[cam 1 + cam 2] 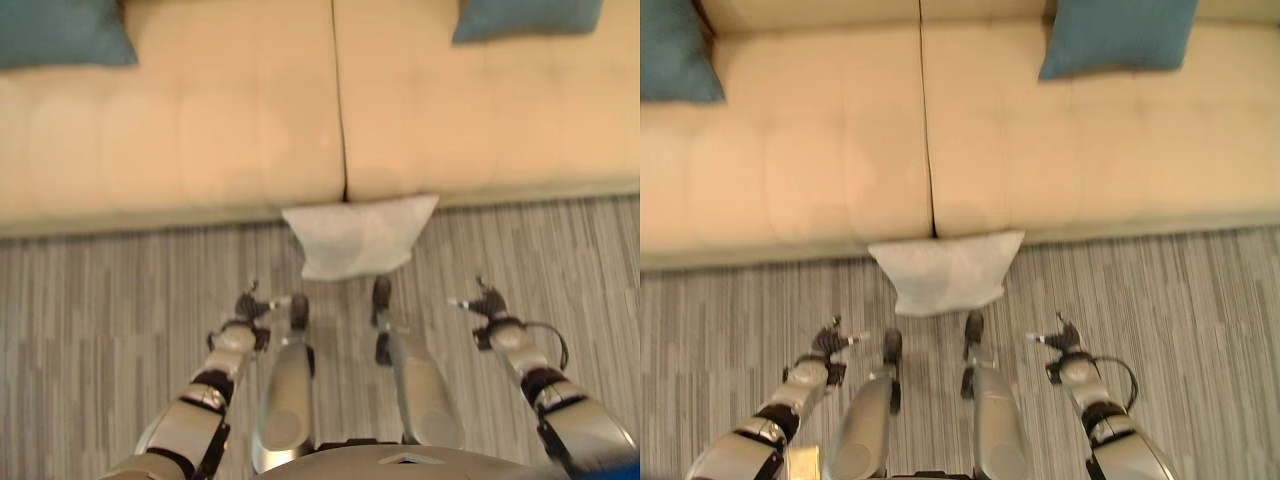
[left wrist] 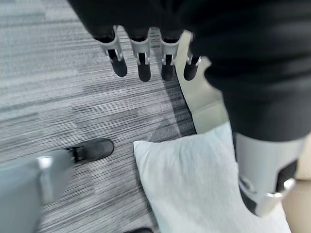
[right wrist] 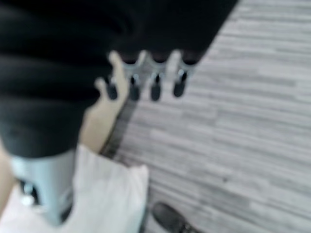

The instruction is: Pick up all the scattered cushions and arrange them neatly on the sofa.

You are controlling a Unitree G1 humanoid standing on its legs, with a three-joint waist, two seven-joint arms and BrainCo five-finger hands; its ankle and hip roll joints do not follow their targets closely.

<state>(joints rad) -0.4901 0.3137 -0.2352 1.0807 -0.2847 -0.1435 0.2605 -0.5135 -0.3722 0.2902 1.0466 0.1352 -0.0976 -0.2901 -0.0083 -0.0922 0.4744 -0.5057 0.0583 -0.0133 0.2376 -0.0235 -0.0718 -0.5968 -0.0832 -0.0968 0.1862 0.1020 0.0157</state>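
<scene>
A white cushion [image 1: 358, 236] lies on the striped grey carpet, leaning against the front of the beige sofa [image 1: 240, 120] at the seam between its two seats. Two teal cushions rest at the back of the sofa, one far left [image 1: 60, 32] and one right [image 1: 1118, 35]. My left hand [image 1: 250, 312] hovers over the carpet to the lower left of the white cushion, fingers straight, holding nothing. My right hand [image 1: 487, 302] hovers to its lower right, likewise open and empty. The white cushion [image 2: 199, 184] shows below the left hand's fingers [image 2: 141, 60], and the cushion [image 3: 109, 194] shows past the right hand too.
The sofa's front edge [image 1: 150, 215] runs across the view just behind the white cushion. Grey striped carpet [image 1: 100, 320] spreads on both sides of my hands.
</scene>
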